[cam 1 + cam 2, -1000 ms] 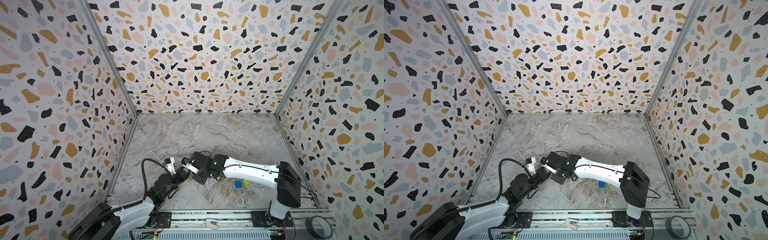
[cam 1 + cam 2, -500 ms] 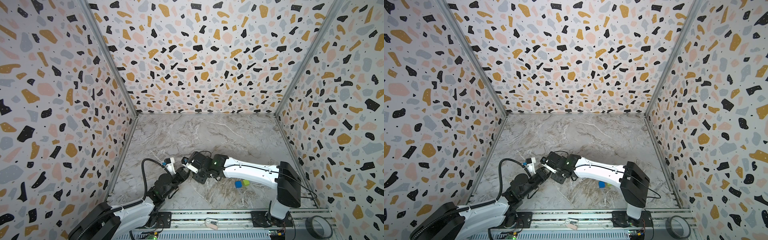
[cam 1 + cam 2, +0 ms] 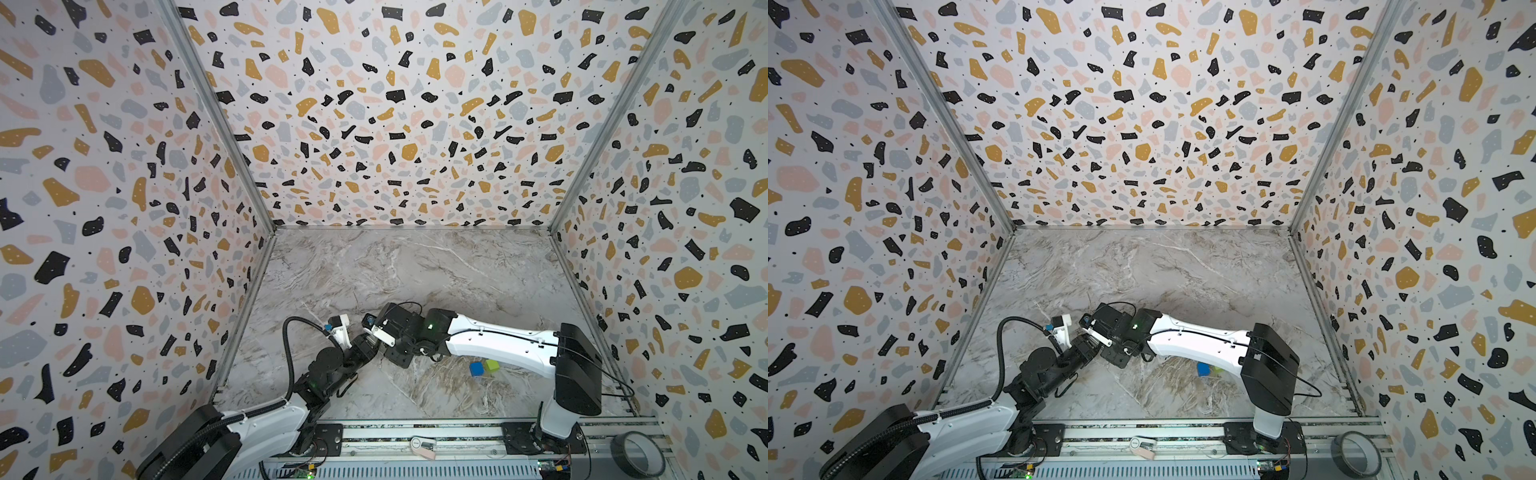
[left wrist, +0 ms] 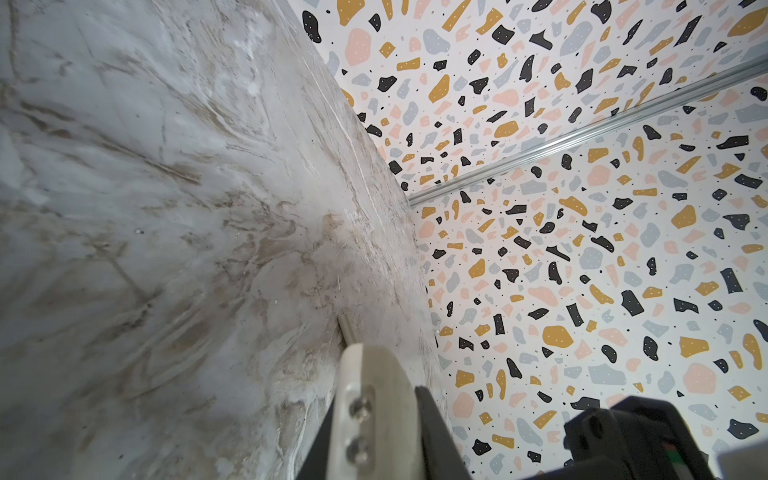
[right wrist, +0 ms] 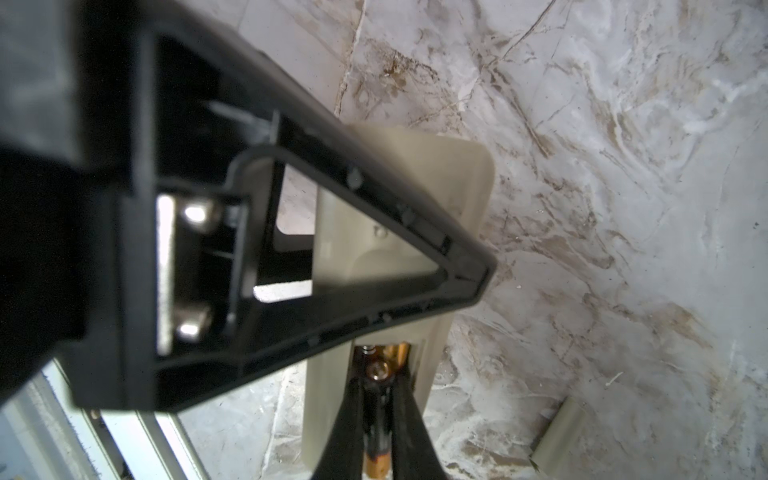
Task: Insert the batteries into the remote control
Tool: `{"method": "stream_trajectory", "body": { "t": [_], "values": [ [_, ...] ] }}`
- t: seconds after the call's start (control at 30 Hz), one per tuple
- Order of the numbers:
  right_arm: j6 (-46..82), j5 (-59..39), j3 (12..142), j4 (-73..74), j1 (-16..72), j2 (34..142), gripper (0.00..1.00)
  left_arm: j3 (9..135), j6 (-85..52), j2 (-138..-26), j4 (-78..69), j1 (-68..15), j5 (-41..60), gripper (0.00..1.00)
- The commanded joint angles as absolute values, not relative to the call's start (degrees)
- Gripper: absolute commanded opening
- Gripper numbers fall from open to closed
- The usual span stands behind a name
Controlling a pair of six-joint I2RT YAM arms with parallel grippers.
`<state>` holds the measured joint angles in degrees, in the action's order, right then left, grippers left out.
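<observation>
One battery (image 5: 376, 455) is gripped between the closed jaws of the right gripper (image 5: 377, 386), its far end held at the mouth of the open recess in the back of the remote control (image 5: 461, 183). Insertion is judged to be begun but not finished: the black body and the copper end are seen outside the recess, lined up with the length of the remote control. A copper glint (image 5: 401, 353) is seen deeper in the recess. Whether it is the second battery or a contact cannot be told, so one or two batteries are counted as left to seat.

The remote control is seen back up, low over the marble table (image 5: 623, 208), and is crossed by a black finger frame belonging to the left gripper (image 3: 368, 345). Those jaws are closed, and the remote control is judged to be clamped between them, though the contact itself is hidden.

A cream piece (image 5: 561, 432), taken to be the battery cover, is seen on the table near the remote control, so closing up is also left. A blue cube (image 3: 476, 368) and a green cube (image 3: 492, 365) are seen well apart from the remote control.

No brand, label or other writing can be read on anything
</observation>
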<state>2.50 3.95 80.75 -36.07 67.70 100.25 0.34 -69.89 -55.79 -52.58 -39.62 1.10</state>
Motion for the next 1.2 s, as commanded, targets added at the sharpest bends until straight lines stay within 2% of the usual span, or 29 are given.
{"method": "stream_trajectory", "body": {
  "t": [0.0,0.3,0.8,0.97,1.17],
  "values": [
    [2.6,-0.9,81.6,-35.3,69.2,100.5,0.06,-4.0,-71.1,-54.4,-64.2,-40.1,2.1,0.00],
    [2.5,-1.9,81.5,-35.3,69.2,100.5,0.01,-4.4,-71.2,-54.1,-64.6,-40.1,1.9,0.00],
    [2.3,-2.3,82.9,-35.9,69.9,100.1,0.16,-4.6,-72.5,-53.1,-64.3,-40.1,1.8,0.00],
    [2.3,-2.6,82.4,-35.6,69.9,99.5,0.06,-4.6,-72.7,-53.4,-64.3,-40.1,1.8,0.00],
    [2.4,-3.2,82.4,-35.5,70.0,99.4,0.03,-4.6,-72.9,-53.3,-64.2,-40.1,1.7,0.00]
  ]
}}
